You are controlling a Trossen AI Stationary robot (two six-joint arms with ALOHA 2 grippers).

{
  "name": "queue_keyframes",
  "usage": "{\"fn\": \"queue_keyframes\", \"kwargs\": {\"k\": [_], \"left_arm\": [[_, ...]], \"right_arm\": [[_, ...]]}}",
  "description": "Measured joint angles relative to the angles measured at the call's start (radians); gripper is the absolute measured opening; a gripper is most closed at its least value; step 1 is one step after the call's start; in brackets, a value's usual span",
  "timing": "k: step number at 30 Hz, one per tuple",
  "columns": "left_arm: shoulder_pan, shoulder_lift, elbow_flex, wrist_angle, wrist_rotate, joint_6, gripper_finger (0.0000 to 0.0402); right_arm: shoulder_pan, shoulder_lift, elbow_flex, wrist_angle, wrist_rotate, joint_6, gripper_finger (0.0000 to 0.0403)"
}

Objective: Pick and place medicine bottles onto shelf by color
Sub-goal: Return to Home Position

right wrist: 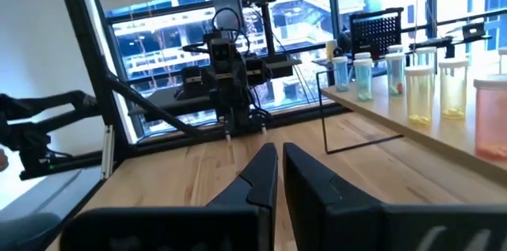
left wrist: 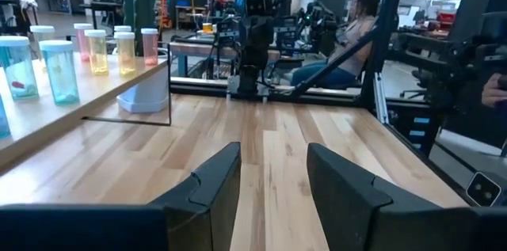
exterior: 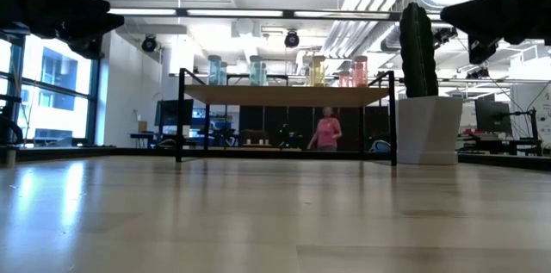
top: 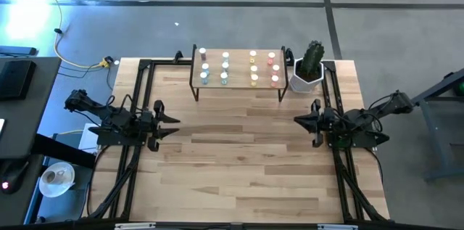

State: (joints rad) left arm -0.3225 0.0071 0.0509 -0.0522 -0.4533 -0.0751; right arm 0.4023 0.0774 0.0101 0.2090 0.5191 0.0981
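Dark fingers of the left gripper (left wrist: 273, 160) stand spread apart with nothing between them. This gripper hangs over the left edge of the table (top: 239, 165). Across from it, the right gripper (right wrist: 279, 152) hangs over the right edge. Its fingers are almost pressed together, with only a thin slit between them, and they hold nothing. At the middle of the back edge stands the shelf (top: 239, 63). The medicine bottles (top: 253, 68) stand upright on top of it in four short rows. Pale and blue ones are toward its left end, yellow and pink ones toward its right end. A cactus (top: 313, 54) in a white pot (top: 306, 81) sits just beside the shelf's right end, near the back right corner.
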Motion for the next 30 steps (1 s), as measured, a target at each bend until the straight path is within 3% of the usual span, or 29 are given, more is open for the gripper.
{"fn": "queue_keyframes", "kwargs": {"k": [5,13,30], "left_arm": [[0.0,0.001,0.0,0.0,-0.001,0.007,0.0136],[0.0,0.001,0.0,-0.001,-0.002,0.0,0.0136],[0.0,0.001,0.0,-0.001,-0.003,0.0,0.0136]], "right_arm": [[0.0,-0.013,0.0,-0.012,0.002,0.021,0.0013],[0.0,-0.013,0.0,-0.111,0.001,0.216,0.0013],[0.0,-0.013,0.0,-0.137,0.001,0.208,0.0013]]}}
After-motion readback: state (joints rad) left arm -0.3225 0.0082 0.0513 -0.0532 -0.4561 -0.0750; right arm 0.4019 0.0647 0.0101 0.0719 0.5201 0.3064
